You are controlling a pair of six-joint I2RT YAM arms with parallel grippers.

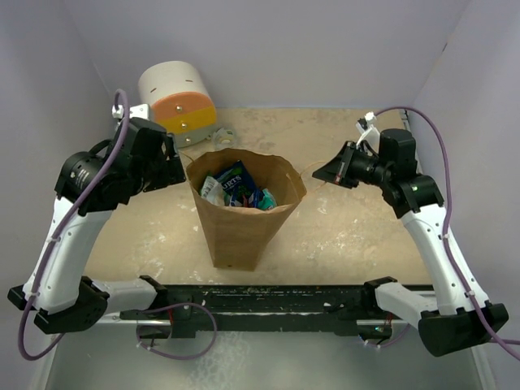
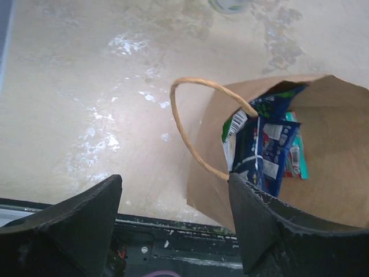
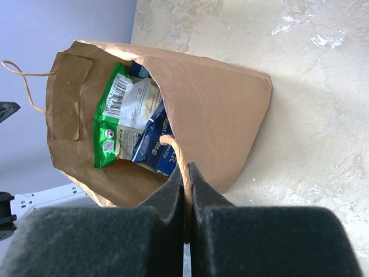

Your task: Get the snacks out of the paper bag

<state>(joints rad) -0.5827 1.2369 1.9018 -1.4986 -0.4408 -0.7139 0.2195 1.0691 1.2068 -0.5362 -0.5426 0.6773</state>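
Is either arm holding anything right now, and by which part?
The right gripper is shut on the paper bag, pinching its loop handle. The left gripper is open beside the bag's other handle and holds nothing.

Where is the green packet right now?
Top view: the green packet sits inside the paper bag at table centre, left of the dark blue packet.
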